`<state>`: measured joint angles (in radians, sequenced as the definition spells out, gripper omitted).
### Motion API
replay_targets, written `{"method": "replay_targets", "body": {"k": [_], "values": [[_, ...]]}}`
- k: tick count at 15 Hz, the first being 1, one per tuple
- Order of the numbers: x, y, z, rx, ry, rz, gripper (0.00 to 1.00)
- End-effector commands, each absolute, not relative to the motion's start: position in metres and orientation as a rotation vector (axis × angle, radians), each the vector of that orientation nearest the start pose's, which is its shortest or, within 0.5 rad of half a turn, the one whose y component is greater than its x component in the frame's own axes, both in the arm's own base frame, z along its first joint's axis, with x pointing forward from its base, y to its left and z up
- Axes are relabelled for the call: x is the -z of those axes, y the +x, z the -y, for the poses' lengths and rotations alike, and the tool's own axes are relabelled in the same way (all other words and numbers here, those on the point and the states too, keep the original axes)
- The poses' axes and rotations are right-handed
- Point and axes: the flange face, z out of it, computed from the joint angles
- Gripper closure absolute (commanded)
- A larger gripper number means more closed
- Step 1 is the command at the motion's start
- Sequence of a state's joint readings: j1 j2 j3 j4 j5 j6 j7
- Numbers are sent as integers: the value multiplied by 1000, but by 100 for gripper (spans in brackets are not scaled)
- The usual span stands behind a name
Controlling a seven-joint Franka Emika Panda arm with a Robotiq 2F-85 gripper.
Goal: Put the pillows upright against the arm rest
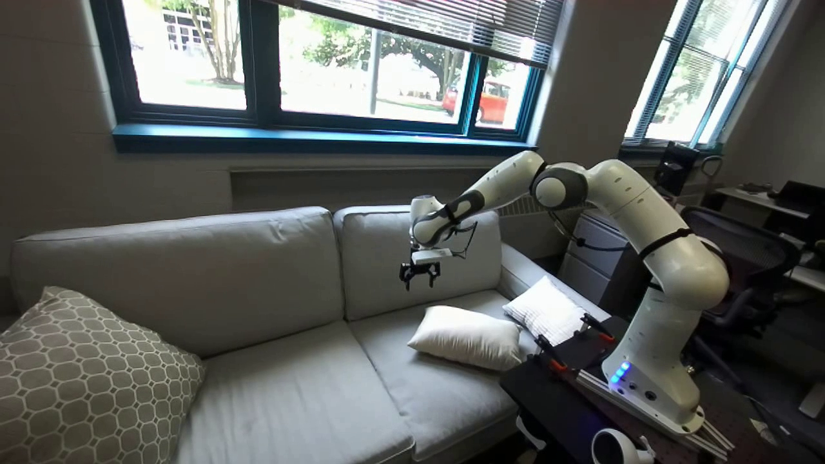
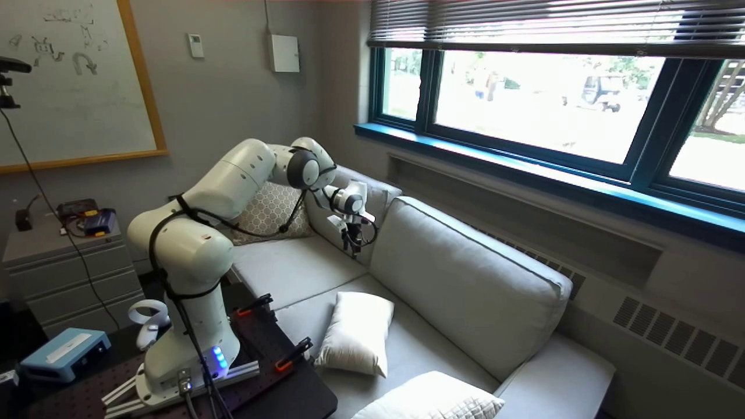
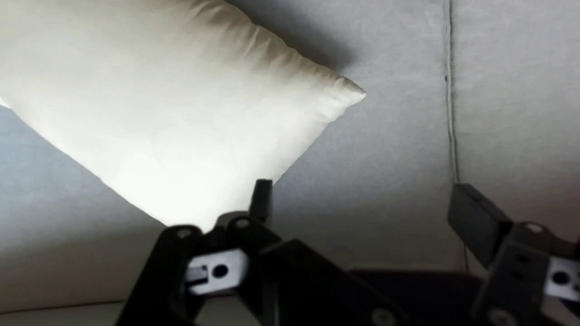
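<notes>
One cream-white pillow (image 1: 467, 336) lies flat on the seat, away from the arm rest; it also shows in an exterior view (image 2: 356, 333) and fills the upper left of the wrist view (image 3: 158, 99). The other white pillow (image 1: 544, 310) is beside the arm rest (image 1: 521, 269) and looks tilted; in an exterior view this pillow (image 2: 433, 400) is cut off by the bottom edge near the arm rest (image 2: 561, 375). My gripper (image 1: 419, 286) is open and empty, pointing down above the seat; it also shows in an exterior view (image 2: 354, 252) and the wrist view (image 3: 360, 185).
The sofa's back cushions (image 1: 380, 267) stand behind the gripper. A big lattice-patterned pillow (image 1: 90, 380) sits at the sofa's far end. The black robot table (image 1: 548, 393) with clamps (image 1: 551, 353) borders the seat front. A seat seam (image 3: 449, 90) runs beside the pillow.
</notes>
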<state>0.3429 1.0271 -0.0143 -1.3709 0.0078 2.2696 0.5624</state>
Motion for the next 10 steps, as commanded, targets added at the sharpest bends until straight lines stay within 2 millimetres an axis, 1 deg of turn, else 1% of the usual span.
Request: {"method": "replay_targets", "body": {"k": [1, 3, 7, 9, 10], "values": [[-21, 677, -258, -57, -3239, -294, 0], [5, 661, -282, -17, -3284, -134, 0], [47, 612, -341, -7, -3333, 247, 0], [64, 589, -361, -26, -3343, 426, 0], [73, 577, -367, -45, -3343, 517, 0]]}}
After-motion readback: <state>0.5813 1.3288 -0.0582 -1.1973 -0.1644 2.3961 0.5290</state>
